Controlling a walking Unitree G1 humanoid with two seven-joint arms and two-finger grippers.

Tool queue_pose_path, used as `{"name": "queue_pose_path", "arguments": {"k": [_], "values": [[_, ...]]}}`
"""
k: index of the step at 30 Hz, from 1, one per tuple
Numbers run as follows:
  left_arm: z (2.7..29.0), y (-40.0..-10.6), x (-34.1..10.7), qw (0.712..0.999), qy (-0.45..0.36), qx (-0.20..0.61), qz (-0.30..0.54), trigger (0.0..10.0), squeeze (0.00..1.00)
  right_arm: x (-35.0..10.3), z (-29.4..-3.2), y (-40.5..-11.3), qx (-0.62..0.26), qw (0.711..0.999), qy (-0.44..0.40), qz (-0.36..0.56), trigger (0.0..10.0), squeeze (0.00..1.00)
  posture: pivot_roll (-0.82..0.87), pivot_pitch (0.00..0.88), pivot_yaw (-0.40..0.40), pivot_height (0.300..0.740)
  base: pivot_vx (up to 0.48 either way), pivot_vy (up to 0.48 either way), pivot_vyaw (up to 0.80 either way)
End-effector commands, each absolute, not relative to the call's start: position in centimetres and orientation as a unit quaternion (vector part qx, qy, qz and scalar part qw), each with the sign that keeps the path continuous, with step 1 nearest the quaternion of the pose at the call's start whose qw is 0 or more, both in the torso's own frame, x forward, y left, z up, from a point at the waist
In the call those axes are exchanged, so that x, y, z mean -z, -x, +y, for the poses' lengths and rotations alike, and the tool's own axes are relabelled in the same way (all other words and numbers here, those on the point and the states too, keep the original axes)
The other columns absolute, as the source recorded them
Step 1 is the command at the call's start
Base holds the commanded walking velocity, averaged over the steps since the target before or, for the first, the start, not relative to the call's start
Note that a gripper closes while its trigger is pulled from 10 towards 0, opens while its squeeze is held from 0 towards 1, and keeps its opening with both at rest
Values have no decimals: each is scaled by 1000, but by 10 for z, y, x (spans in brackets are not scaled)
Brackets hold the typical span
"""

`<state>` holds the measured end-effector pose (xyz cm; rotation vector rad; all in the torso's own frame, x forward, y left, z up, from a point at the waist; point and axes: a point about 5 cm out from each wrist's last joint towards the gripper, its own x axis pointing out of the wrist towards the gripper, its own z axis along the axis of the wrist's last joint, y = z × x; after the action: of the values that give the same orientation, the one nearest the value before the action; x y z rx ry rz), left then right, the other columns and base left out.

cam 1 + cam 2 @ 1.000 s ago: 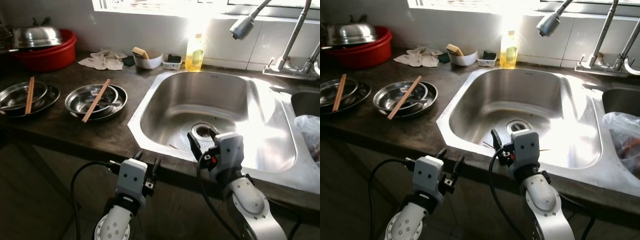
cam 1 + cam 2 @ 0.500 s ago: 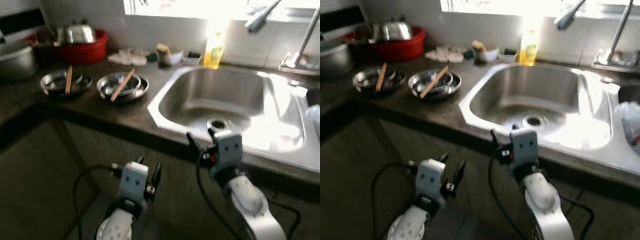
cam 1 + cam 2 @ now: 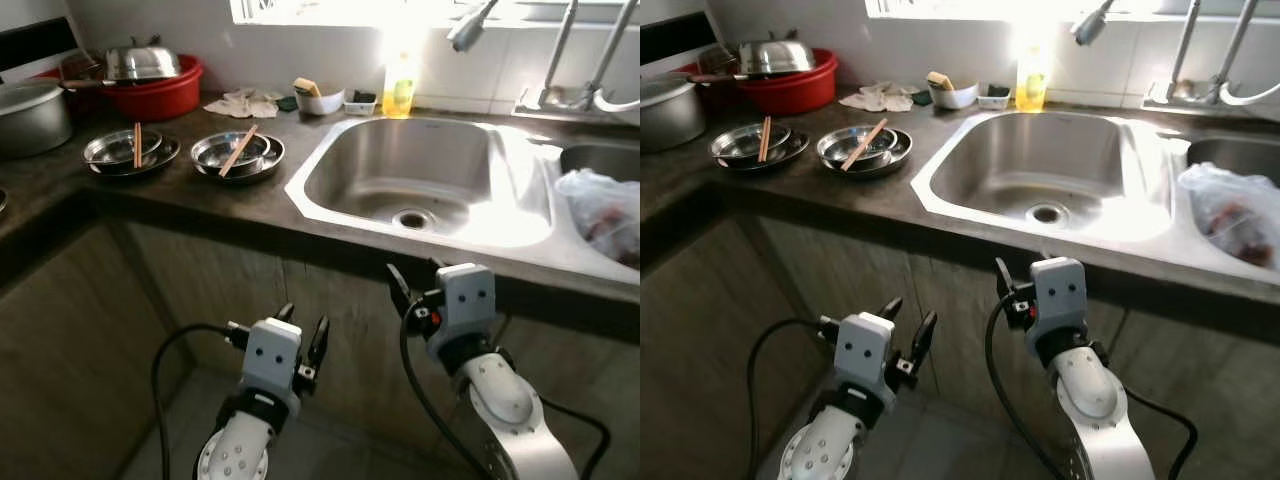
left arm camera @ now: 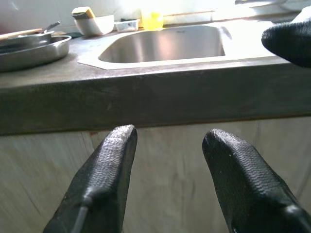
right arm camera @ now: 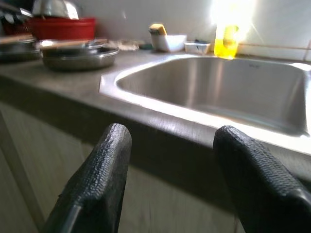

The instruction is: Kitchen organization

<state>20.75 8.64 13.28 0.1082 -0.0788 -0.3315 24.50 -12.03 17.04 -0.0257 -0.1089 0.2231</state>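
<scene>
Left gripper point(image 3: 300, 335) and right gripper point(image 3: 412, 287) hovering below counter point(image 3: 220, 195) edge, fingers spread, gripping nothing. Two steel dishes point(image 3: 237, 155) with chopsticks point(image 3: 238, 150) sitting left of sink point(image 3: 425, 180); soap bottle point(image 3: 398, 88) standing behind sink.

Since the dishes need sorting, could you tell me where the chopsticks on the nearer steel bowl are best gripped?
Grip the chopsticks near the middle, coming from above. They lie slanted across the bowl's rim, so the middle spans open space and fingers can close around them there. Both grippers, left and right, are open and below the counter, so either would probably have to rise first.
</scene>
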Motion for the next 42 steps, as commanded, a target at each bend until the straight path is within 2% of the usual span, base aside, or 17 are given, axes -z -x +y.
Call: {"name": "queue_pose_path", "arguments": {"k": [1, 21, 37, 42], "values": [[90, -207, -131, 984, -61, 161, -34, 10000, 0, -172, -116, -244, -119, 991, 10, -57, 10000, 0, 60, 58, -6, 740, -307, 0, 0], [88, -204, -130, 984, -59, 163, -31, 10000, 0, -164, -115, -243, -124, 991, 18, -42, 10000, 0, 79, 53, -9, 740, -299, 0, 0], [89, -206, -129, 987, -50, 151, -20, 10000, 0, -161, -115, -241, -127, 991, 33, -37, 10000, 0, 78, 70, -17, 740, 0, 0, 0], [88, -206, -129, 986, -53, 154, -21, 10000, 0, -161, -114, -240, -133, 990, 38, -39, 10000, 0, 73, 72, -15, 740, 0, 0, 669]]}}
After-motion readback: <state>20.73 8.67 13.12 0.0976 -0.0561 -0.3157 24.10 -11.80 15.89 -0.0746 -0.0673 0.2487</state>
